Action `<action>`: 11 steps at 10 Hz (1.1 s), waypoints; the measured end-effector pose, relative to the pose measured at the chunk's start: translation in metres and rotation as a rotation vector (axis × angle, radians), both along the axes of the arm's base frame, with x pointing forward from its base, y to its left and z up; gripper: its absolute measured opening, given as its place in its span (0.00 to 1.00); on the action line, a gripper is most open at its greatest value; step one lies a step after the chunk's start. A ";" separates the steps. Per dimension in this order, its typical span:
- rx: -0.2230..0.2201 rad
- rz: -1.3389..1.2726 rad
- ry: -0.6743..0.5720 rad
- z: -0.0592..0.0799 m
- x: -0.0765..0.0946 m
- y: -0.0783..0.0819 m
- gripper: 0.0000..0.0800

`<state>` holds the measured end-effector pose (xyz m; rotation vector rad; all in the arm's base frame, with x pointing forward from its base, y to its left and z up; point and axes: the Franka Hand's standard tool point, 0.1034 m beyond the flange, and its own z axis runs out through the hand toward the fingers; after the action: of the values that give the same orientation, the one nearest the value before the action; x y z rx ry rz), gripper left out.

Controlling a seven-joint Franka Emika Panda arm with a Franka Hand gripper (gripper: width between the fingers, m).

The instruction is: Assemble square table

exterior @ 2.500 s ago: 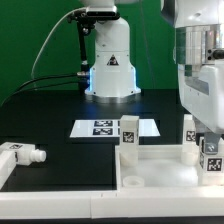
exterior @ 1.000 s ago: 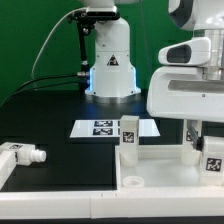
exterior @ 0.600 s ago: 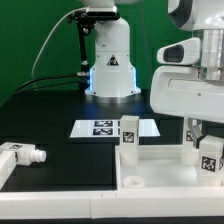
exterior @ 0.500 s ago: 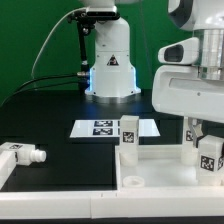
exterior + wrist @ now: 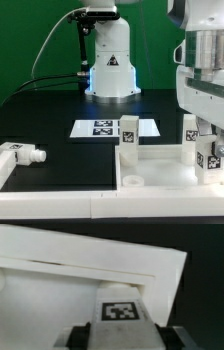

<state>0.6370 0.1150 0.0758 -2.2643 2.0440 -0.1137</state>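
The white square panel (image 5: 150, 172) lies at the front of the table, rim up. Two white tagged legs stand upright in its far corners, one (image 5: 128, 136) on the exterior view's left and one (image 5: 189, 131) on its right. My gripper (image 5: 207, 142) is shut on a third leg (image 5: 211, 160), upright at the panel's near right corner. In the wrist view my gripper (image 5: 128, 337) has a dark finger (image 5: 84, 337) on each side of this leg (image 5: 124, 308), above the panel (image 5: 60, 286). A fourth leg (image 5: 24, 153) lies on its side at the exterior view's left.
The marker board (image 5: 104, 127) lies flat behind the panel. The arm's white base (image 5: 110, 62) stands at the back with a black cable beside it. My arm's bulky white wrist (image 5: 202, 70) hangs over the panel's right side.
My wrist has turned and its white housing has shifted toward the exterior view's right. The held leg has turned with it and stays at the near right corner.
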 end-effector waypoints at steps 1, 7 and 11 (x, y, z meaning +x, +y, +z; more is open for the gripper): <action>0.012 -0.078 0.002 0.000 0.000 0.001 0.36; 0.108 -0.507 0.016 -0.001 0.000 -0.005 0.36; 0.094 -0.372 0.008 0.000 0.001 -0.006 0.72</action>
<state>0.6378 0.1093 0.0763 -1.8120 2.3955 -0.0313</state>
